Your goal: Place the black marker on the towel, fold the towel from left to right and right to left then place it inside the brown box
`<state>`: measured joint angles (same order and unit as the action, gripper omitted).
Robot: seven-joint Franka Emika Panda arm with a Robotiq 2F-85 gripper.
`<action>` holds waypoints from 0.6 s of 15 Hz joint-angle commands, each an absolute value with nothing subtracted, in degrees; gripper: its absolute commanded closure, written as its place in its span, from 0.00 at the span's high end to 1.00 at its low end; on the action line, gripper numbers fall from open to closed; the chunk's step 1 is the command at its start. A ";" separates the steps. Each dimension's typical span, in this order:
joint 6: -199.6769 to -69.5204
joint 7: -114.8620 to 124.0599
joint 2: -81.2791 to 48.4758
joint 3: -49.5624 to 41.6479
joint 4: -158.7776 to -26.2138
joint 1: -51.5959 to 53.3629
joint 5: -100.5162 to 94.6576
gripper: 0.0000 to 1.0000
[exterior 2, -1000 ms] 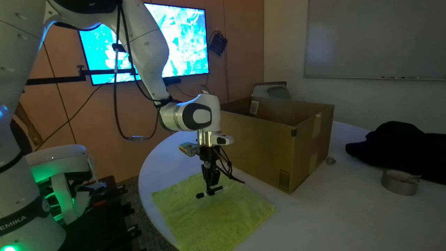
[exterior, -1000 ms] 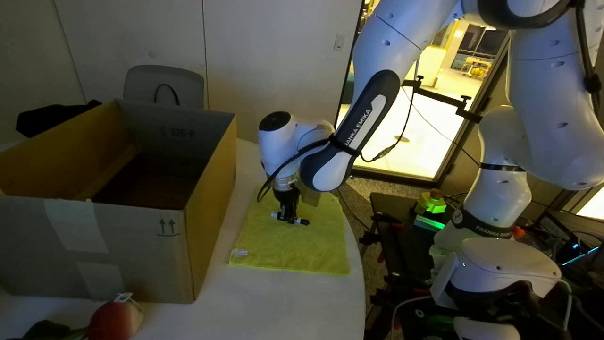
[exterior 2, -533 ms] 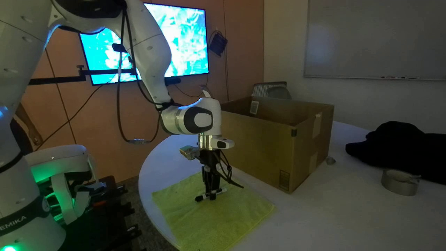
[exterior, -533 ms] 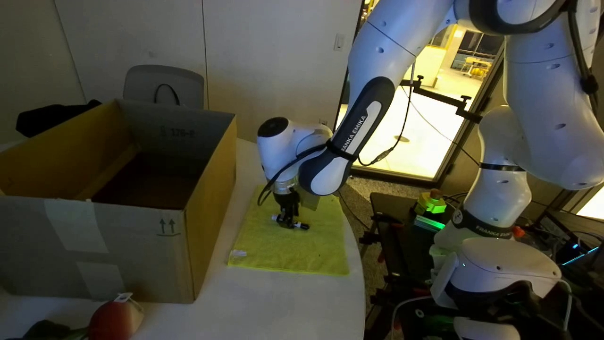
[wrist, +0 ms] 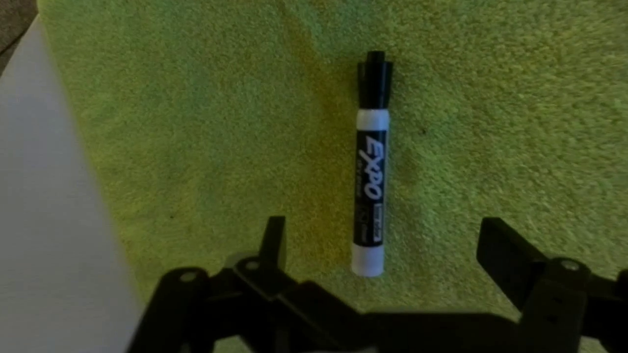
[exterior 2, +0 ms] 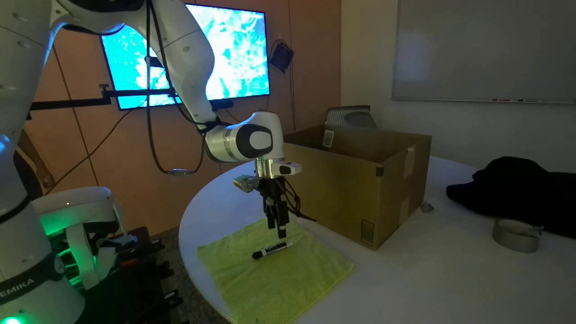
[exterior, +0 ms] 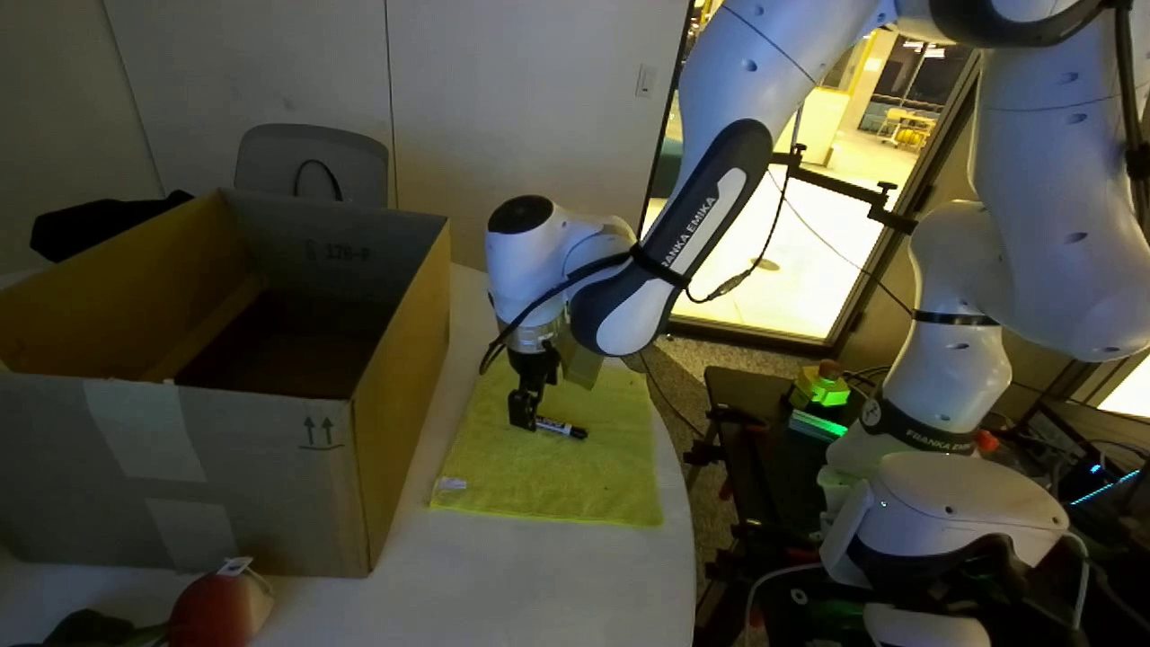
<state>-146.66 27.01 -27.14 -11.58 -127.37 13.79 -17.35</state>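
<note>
Tabletop (exterior: 539, 584) is shared by the brown box (exterior 2: 335, 195) and the towel (exterior: 575, 485). Box is stood just beside the towel, not touching. Towel is spread flat, unfolded, between box and the tabletop's curved edge. Gripper (exterior 2: 276, 228) is poised above the towel's interior, jaws spread wide, nothing grasped. Black marker (wrist: 370, 196) is laid flat well inside the towel's edges, apart from the gripper: below it and out toward the curved edge. Capped end is pointed at that edge, plain end at the box; long axis roughly parallel to two towel sides. If those sides are the ones to be folded, gripper should be moved across that axis, not along it; little wrist turn seems needed. Marker could be rolled if cloth is dragged.
</note>
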 commanded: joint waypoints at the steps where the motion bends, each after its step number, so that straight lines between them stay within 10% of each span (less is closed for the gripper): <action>1: -150.52 24.36 -23.31 -7.20 -130.99 13.15 -15.94 1.00; 9: -154.63 15.26 -28.28 2.38 -129.54 11.87 -6.91 1.00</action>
